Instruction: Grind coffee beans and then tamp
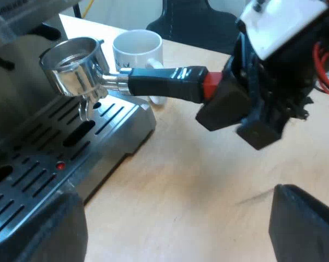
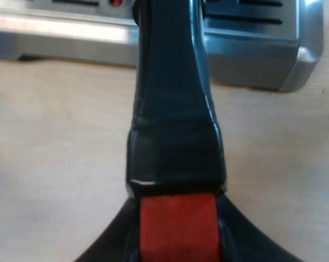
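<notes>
The metal holder (image 1: 77,65) hangs level over the espresso machine's drip tray (image 1: 39,158), its round basket open upward and bare metal inside. Its dark handle (image 1: 164,82) ends in red (image 1: 211,86), and my right gripper (image 1: 230,103) is shut on that red end. In the right wrist view the handle (image 2: 172,109) runs straight away from my right gripper (image 2: 175,240) toward the tray's edge (image 2: 252,54). My left gripper (image 1: 170,240) stands open above the wooden table, a little off from the tray, with nothing between its fingers.
A white mug (image 1: 138,48) stands on the table just beyond the holder, beside the tray's corner. The wooden tabletop (image 1: 208,174) lies under both grippers. A dark chair (image 1: 197,22) stands past the table's edge.
</notes>
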